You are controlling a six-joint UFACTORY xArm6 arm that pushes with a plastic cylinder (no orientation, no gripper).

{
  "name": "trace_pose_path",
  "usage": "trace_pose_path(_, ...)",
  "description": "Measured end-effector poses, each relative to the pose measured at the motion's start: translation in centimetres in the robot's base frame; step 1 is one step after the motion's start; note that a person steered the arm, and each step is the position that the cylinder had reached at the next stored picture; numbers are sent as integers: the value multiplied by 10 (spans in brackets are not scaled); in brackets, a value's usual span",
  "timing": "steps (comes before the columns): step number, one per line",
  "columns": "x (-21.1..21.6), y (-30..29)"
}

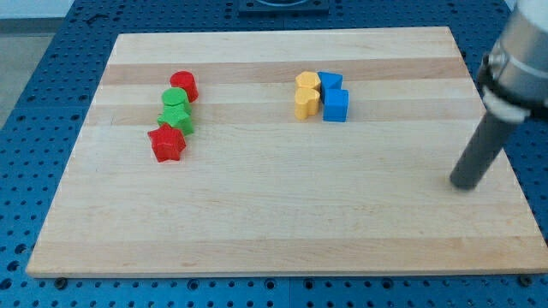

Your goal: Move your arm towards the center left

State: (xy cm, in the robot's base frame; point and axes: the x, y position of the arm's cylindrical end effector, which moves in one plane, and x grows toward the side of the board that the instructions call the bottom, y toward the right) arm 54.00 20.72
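My tip [465, 185] rests on the wooden board [282, 214] at the view's right, far from all blocks. At the view's left, a cluster runs top to bottom: a red cylinder [184, 85], a green cylinder [175, 99], a green star [175, 119] and a red star [167, 143]. Near the top centre sit a yellow block [307, 82] above a yellow heart [306, 103], with a blue block [330, 82] and a blue cube [336, 106] touching them on the right. The blue cube is well to the left of and above my tip.
The board lies on a blue perforated table [34, 68]. My arm's grey body [518, 60] hangs over the board's right edge.
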Motion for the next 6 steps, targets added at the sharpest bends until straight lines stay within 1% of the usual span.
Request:
trace_pose_path(1, 44, -81)
trace_pose_path(2, 53, -191)
trace_pose_path(3, 50, -313)
trace_pose_path(4, 26, -421)
trace_pose_path(5, -13, -490)
trace_pose_path(6, -79, -500)
